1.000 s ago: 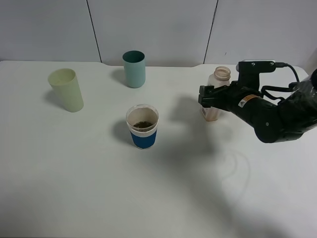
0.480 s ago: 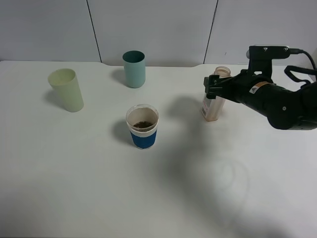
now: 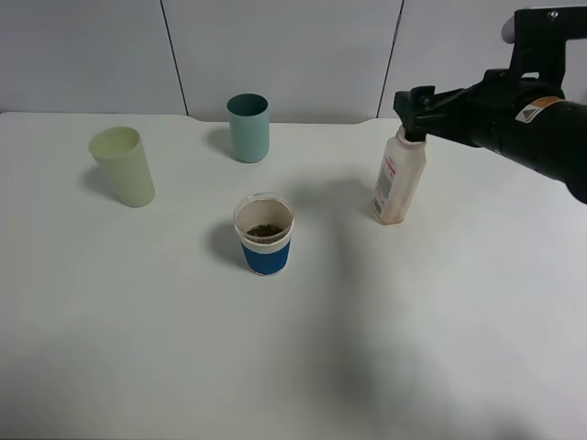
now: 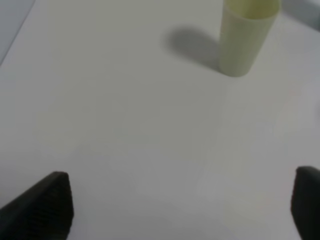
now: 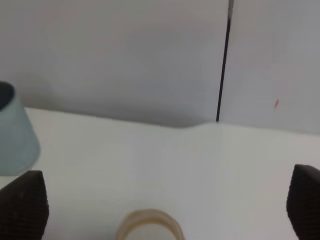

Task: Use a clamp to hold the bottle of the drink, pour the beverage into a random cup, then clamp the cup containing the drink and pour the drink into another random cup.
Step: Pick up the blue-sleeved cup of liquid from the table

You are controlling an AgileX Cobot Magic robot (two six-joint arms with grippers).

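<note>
Seen from the high camera, the short white blue-banded cup point(image 3: 264, 240) stands upright near the middle of the white bench point(image 3: 138, 348). A little brown beverage point(image 3: 265, 229) lies in its tan inside.

Taking that cup as the centre of the dial:
- The bottle point(image 3: 398, 183) stands upright at 2 o'clock, well apart from the cup. Its cap is off and there is a brownish tint near its base.
- The pale yellow-green tumbler point(image 3: 123, 167) stands at 10 o'clock, well apart.
- The darker teal tumbler point(image 3: 249, 127) stands at 12 o'clock, near the bench's far edge.

The right hand point(image 5: 162, 205) hovers just above the bottle's neck. Its 2 dark fingertips point(image 5: 22, 207) are spread wide. In the right wrist view the bottle's open mouth sits between them and touches neither, so this hand is open and holds nothing.

The left hand point(image 4: 175, 205) does not show in the high view. In its own wrist view its 2 fingertips point(image 4: 42, 207) are also far apart over bare bench, open and empty, with the yellow-green tumbler standing beyond them.
</note>
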